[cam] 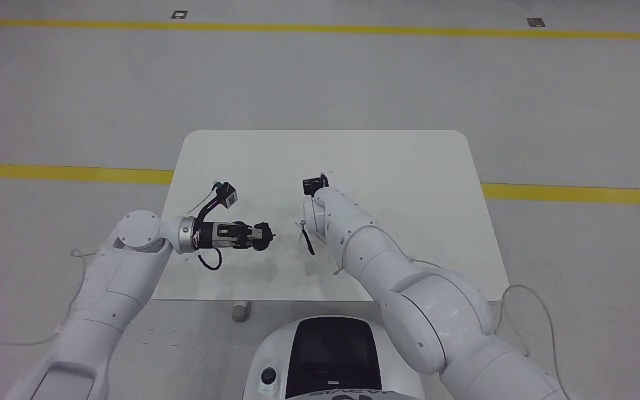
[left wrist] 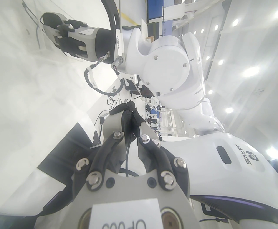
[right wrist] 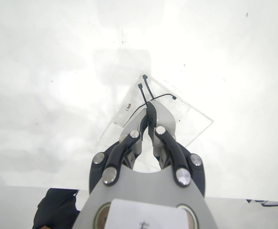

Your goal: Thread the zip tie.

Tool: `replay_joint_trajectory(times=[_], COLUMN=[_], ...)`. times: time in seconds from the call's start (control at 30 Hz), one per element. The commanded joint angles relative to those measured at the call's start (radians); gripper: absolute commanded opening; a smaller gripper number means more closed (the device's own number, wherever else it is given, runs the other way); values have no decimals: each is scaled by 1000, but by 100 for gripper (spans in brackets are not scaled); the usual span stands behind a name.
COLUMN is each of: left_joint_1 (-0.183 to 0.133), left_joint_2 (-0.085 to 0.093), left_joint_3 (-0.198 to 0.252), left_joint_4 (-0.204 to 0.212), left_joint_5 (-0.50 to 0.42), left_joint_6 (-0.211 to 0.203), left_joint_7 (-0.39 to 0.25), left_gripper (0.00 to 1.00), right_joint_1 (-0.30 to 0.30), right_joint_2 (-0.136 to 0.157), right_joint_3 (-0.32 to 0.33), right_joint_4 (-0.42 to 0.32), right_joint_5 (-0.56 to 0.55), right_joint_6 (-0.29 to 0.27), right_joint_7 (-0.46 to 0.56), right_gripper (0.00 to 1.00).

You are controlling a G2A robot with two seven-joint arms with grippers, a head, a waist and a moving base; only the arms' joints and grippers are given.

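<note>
My right gripper (right wrist: 148, 104) (cam: 304, 226) points down at a clear plastic tray (right wrist: 195, 121) near the middle of the white table (cam: 400, 190). It is shut at the spot where three thin black zip ties cross. Their heads (right wrist: 144, 76) (right wrist: 139, 85) (right wrist: 174, 97) lie on the tray, and one strand (cam: 308, 243) trails toward the front edge. My left gripper (left wrist: 130, 109) (cam: 268, 235) hovers level just to the left, pointing at the right gripper (left wrist: 44, 20). It is shut on a thin black zip tie strand (left wrist: 128, 147) running back between its fingers.
The table's right half and far side are bare white surface. Grey floor with yellow lines (cam: 560, 192) surrounds the table. A small grey block (cam: 240, 311) sits on the floor at the front left edge.
</note>
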Motion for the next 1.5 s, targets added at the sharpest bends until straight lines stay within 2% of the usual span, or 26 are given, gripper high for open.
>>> replay_joint_trajectory(times=[0.0, 0.23, 0.73, 0.87, 1.07, 1.47], left_joint_1=[0, 0, 0, 0, 0, 0], left_joint_2=[0, 0, 0, 0, 0, 0], left_joint_3=[0, 0, 0, 0, 0, 0], left_joint_4=[0, 0, 0, 0, 0, 0], left_joint_5=[0, 0, 0, 0, 0, 0], left_joint_6=[0, 0, 0, 0, 0, 0], left_joint_7=[0, 0, 0, 0, 0, 0], left_gripper=[0, 0, 0, 0, 0, 0], right_joint_1=[0, -6, -20, -24, -28, -29], right_joint_2=[0, 0, 1, 1, 0, 0], right_joint_3=[0, -4, -43, -48, -48, -38], right_joint_4=[1, -3, -11, -15, -25, -32], right_joint_5=[-5, -49, -55, -55, -55, -55], right_joint_6=[0, 0, 0, 0, 0, 0], right_joint_7=[-2, 5, 34, 40, 38, 31], right_gripper=[14, 25, 26, 22, 0, 0])
